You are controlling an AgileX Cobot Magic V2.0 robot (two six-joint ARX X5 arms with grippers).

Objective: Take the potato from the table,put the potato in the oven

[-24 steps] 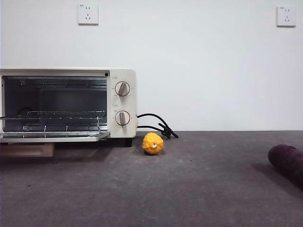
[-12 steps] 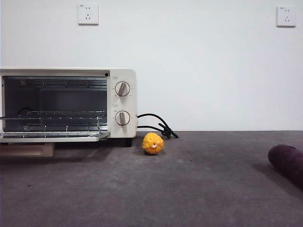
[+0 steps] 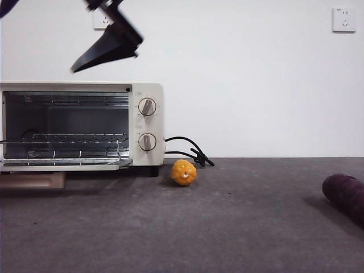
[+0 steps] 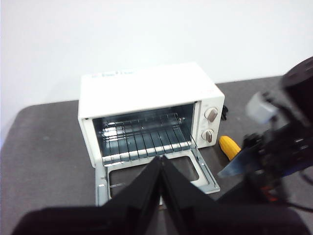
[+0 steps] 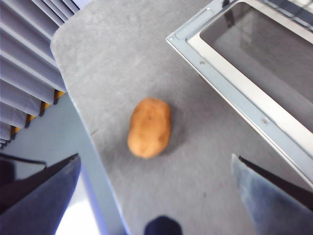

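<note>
1. Right gripper (image 5: 156, 196): jaws spread wide apart, empty, pointing down, raised in the air.
2. Left gripper (image 4: 160, 164): jaws pressed together at the tips, nothing between them, held high.

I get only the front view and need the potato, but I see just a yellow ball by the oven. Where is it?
Observer: The potato lies on the table near the oven's lowered door, in the right wrist view.
Operator: Is it gripped?
Observer: No; the right gripper hovers above it, jaws open, apart from it.
Operator: And the left?
Observer: The left gripper faces the open oven, jaws shut, holding nothing.
</note>
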